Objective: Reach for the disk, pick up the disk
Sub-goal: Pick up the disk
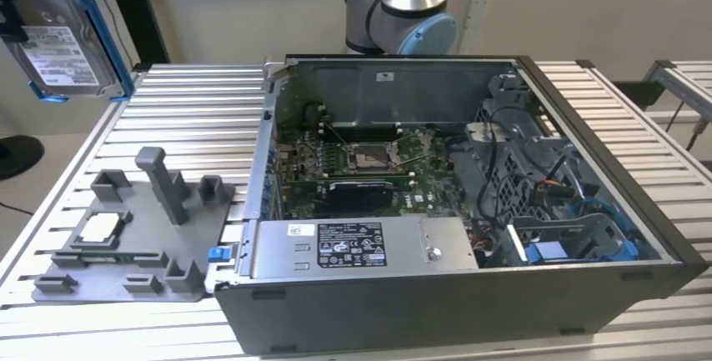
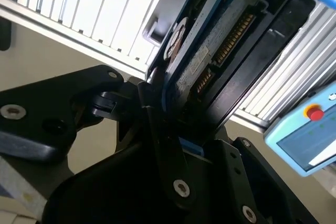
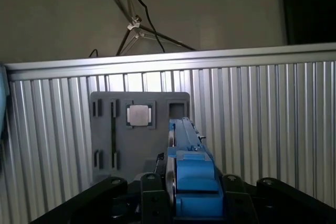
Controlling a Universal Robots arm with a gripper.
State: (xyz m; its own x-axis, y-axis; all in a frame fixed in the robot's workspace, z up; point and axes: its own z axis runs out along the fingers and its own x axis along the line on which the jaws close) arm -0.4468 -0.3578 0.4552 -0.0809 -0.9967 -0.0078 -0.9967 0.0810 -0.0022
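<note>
In the exterior view the disk (image 1: 62, 40) hangs in the air at about ten o'clock. It is well clear of the ribbed metal table (image 1: 189, 102), its white label faces the camera and a blue rail runs along its edge. A dark shape at the frame's edge beside it is probably part of the gripper. In both wrist views the gripper (image 2: 184, 124) (image 3: 193, 199) is clenched on the disk (image 2: 220, 40) (image 3: 191, 169), with a black finger (image 2: 157, 124) pressed against each flat side and the blue caddy between them.

Below the disk, at about eight o'clock, a grey fixture tray (image 1: 145, 244) lies on the table. It carries upright posts and a small square chip (image 1: 98, 228). The first wrist view shows the same tray (image 3: 105, 129) and chip (image 3: 138, 115) beyond the held disk.

The open computer case (image 1: 445, 311) sits at three o'clock from the tray. Its motherboard (image 1: 356, 161) is exposed, and a grey box with a black-and-white label (image 1: 356, 248) lies along the near wall. The arm's base (image 1: 401, 11) rises at twelve o'clock behind the case.
</note>
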